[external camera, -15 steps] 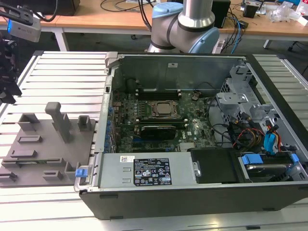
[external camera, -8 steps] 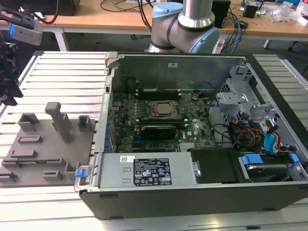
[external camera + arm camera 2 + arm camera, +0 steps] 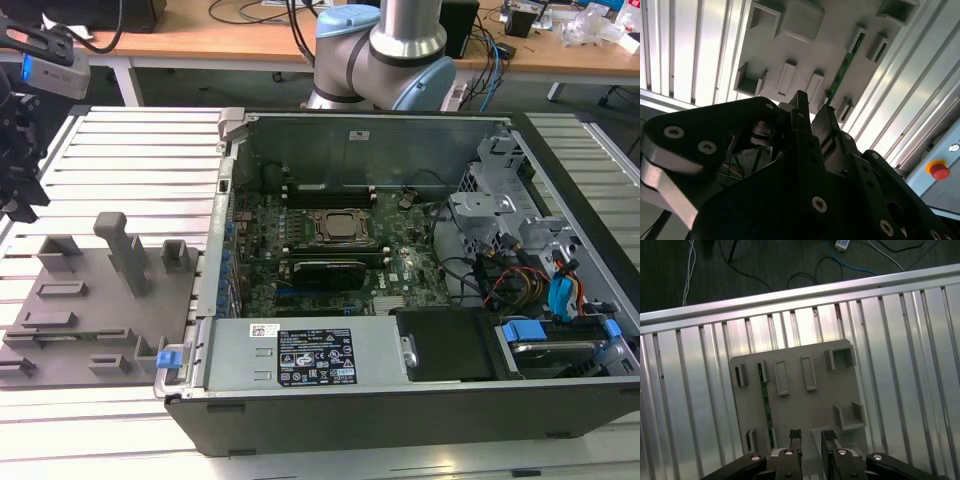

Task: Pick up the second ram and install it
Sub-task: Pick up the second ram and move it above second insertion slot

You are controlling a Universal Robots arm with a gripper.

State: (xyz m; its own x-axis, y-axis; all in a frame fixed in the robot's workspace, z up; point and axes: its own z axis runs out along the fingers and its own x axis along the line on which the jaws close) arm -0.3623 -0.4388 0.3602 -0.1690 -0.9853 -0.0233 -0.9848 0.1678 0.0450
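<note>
the gripper (image 3: pixel 811 436) hangs over the grey holder plate (image 3: pixel 840 365) with its two fingers (image 3: pixel 795 436) parted and nothing between them, so it is released and empty. in both wrist views the gap between the fingers looks down onto bare grey plate.

the second ram (image 3: pixel 763 400) is not held. it stands on edge in a narrow slot of the holder plate, below the gripper and off to one side of it, beyond the outer face of one finger and clear of the gap. in the second wrist view the same green stick (image 3: pixel 845 67) runs away from the fingertips, its near end close under them, though i cannot tell whether anything touches it.

the plate rests on a ribbed metal table (image 3: pixel 700 390), which spreads out under the gripper on all sides.

in the exterior view the gripper (image 3: pixel 18 195) hangs above the plate's far corner, and the open computer case (image 3: pixel 400 400) with its green board (image 3: pixel 400 270) lies well apart from it, past the plate.
</note>
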